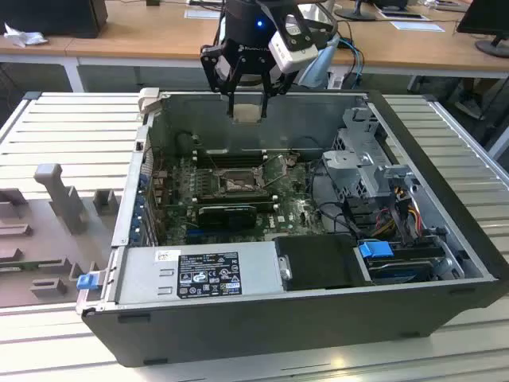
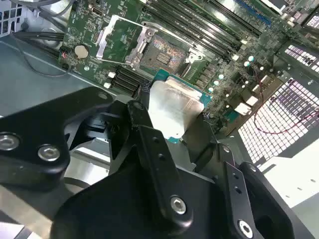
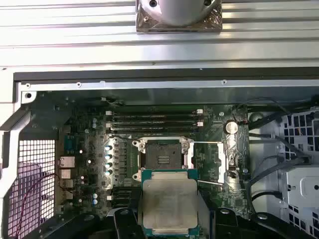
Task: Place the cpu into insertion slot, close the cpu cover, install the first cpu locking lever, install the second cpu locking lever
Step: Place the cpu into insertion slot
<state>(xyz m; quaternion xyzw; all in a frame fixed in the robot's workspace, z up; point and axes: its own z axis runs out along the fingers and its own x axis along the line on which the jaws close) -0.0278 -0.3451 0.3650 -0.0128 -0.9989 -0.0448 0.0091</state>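
Open computer case [image 1: 119, 231], insertion slot [image 1: 236, 183] uncovered on the green board toward the case's far wall, gripper [image 1: 248, 99] above the case, fingers clamped on the cpu [image 1: 248, 114] well clear of the slot, cpu cover [image 3: 222, 164] swung open beside the slot, drive cage [image 1: 362, 171] along the case's right edge

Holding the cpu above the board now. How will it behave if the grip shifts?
The cpu looks like a thin rigid plate, so it is probably stiff and light. Its smooth metal top may slip in the jaws. Flat and square, it shouldn't roll.

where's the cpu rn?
Exterior view, top centre: the cpu is held in the gripper above the case, apart from the open insertion slot below.
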